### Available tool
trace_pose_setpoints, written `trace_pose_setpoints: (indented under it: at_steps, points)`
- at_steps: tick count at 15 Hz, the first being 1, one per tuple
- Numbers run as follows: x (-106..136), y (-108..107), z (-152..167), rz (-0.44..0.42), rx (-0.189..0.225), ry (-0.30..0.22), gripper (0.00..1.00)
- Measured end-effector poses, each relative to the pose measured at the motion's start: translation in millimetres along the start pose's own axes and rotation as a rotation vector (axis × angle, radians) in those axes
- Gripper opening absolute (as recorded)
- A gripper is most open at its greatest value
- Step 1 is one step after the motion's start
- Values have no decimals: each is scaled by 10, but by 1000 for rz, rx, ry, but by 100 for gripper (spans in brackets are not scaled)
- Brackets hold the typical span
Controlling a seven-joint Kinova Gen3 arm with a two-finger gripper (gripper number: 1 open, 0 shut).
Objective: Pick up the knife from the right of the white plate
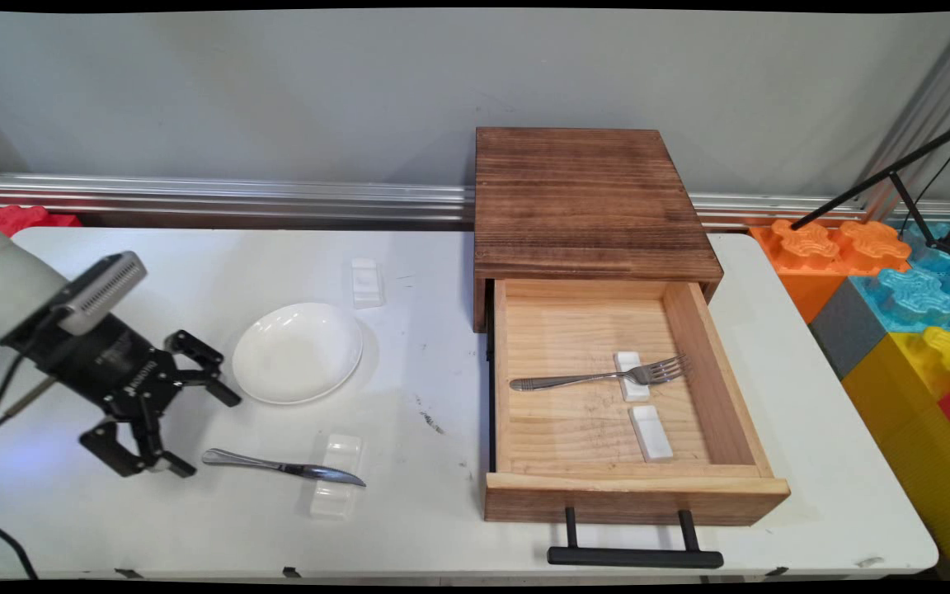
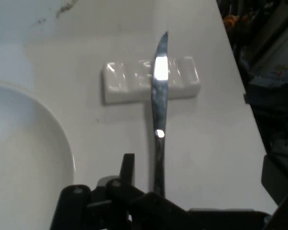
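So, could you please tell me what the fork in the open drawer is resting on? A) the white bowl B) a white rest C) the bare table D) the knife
B: inside the drawer, the fork lies with its neck across a white rest.

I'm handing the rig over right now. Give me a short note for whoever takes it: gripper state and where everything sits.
Gripper: open, raised over the table's left part, fingers above and short of the knife's handle end, nothing held.
Knife: lies on the table, blade across a white rest.
White bowl: just behind the knife, beside the gripper.
Another white rest: on the table behind the bowl, bare.
Wooden box: its drawer is pulled open. Inside, a fork lies across one white rest; a second rest beside it is bare.
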Motion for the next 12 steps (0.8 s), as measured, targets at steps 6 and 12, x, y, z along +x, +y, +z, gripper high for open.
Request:
trace_pose_setpoints:
  at_steps: [6, 12]
  points:
    - [-58, -196, 437, 150, 24, 19, 100]
    - [-118, -225, 644, 185, 22, -5, 100]
